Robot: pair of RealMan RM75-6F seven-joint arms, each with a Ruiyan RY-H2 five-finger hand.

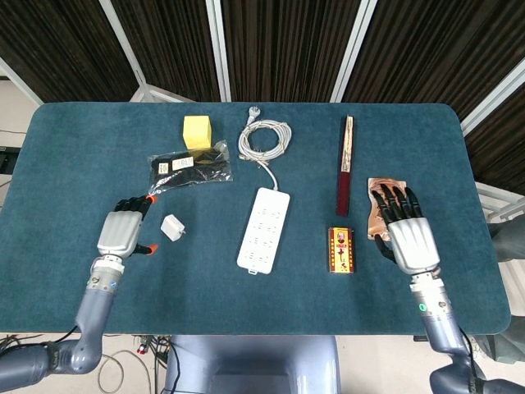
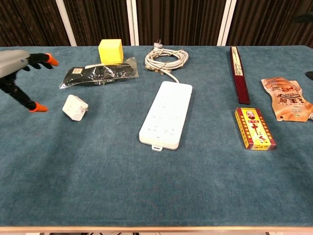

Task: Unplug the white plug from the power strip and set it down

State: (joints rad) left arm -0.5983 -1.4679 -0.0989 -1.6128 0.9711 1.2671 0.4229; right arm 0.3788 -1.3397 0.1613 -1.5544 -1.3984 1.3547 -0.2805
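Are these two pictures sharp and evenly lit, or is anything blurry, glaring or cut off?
Head view: sharp, even light, soft shadows only, no glare; the white plug and power strip are crisp. Chest view: also evenly lit, but the left hand is cut off by the left edge and looks slightly soft, and the right hand barely shows at the right edge.

the white plug (image 1: 172,227) lay on the table (image 1: 74,164), apart from the power strip (image 1: 263,229). the left hand (image 1: 121,232) hovered just beside it, fingers spread, empty. the right hand (image 1: 405,232) was open over what seemed a snack pouch (image 1: 379,199).
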